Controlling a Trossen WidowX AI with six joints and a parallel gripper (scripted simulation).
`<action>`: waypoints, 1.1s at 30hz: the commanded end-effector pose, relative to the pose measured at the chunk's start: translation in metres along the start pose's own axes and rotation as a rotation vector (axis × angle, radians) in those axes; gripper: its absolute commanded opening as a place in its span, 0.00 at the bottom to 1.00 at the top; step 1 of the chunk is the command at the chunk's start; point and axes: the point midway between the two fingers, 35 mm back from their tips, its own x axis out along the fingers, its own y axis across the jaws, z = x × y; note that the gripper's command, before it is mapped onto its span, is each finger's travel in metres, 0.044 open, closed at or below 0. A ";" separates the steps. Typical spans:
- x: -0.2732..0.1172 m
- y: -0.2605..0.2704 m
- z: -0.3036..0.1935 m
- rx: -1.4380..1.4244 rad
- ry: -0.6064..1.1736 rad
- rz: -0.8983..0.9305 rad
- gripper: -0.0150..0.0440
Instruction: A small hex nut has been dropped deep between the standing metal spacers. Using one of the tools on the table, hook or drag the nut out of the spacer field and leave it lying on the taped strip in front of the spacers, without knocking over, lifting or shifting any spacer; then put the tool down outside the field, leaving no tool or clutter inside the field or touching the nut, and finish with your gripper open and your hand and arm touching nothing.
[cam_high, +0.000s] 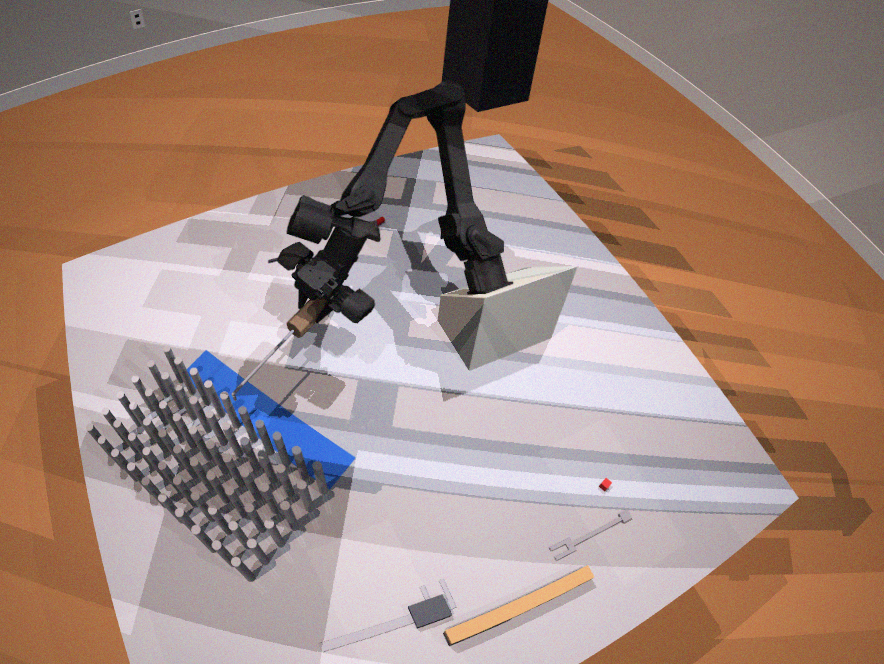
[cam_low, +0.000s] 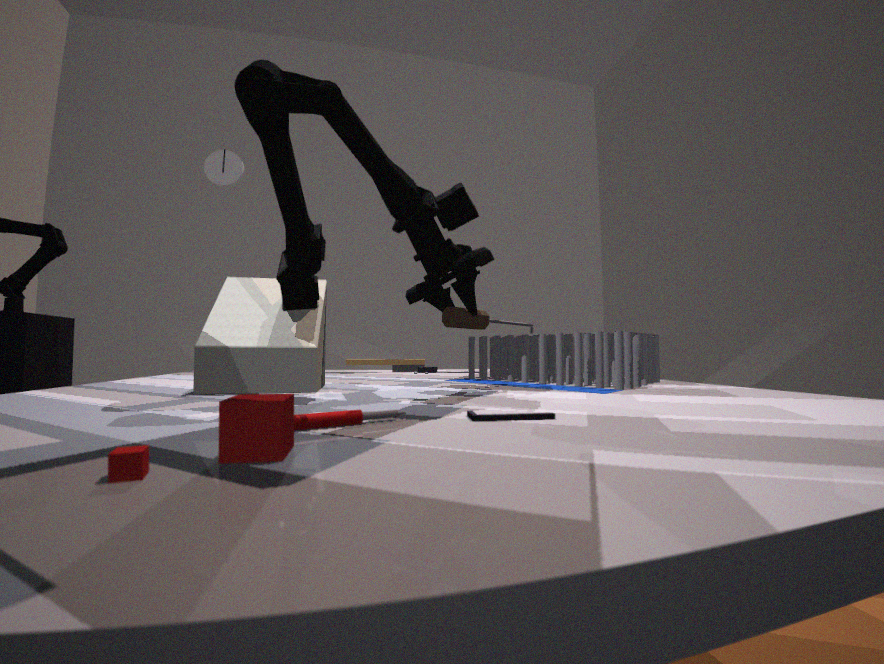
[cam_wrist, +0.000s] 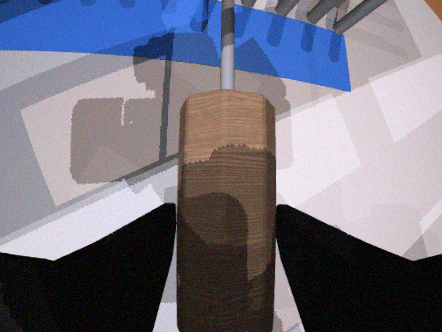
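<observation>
My gripper (cam_high: 314, 307) (cam_low: 463, 311) (cam_wrist: 225, 214) is shut on the wooden handle (cam_high: 301, 320) (cam_low: 457, 318) (cam_wrist: 226, 125) of a hook tool. Its thin metal rod (cam_high: 264, 362) (cam_low: 510, 323) (cam_wrist: 227, 70) points toward the field. In the exterior view the bent tip (cam_low: 531, 328) is slightly above the spacer tops; in the top view it appears at the field's front row. The grey spacers (cam_high: 320, 477) (cam_low: 618, 357) (cam_wrist: 360, 14) stand upright in rows. The blue taped strip (cam_high: 314, 439) (cam_low: 571, 388) (cam_wrist: 300, 70) lies in front of them. I cannot make out the nut.
A pale sloped block (cam_high: 528, 314) (cam_low: 250, 368) is at the arm's base. A forked tool (cam_high: 596, 532), a dark block (cam_high: 429, 611) and a yellow bar (cam_high: 519, 606) lie to one side. A red block (cam_low: 255, 428), a red-handled tool (cam_low: 328, 419) and a black bar (cam_low: 510, 415) lie elsewhere.
</observation>
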 end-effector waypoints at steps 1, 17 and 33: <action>0.019 0.006 -0.006 -0.002 -0.009 0.005 0.25; 0.074 0.024 -0.052 -0.017 -0.009 -0.032 0.25; 0.078 0.024 -0.046 -0.017 -0.009 -0.034 0.25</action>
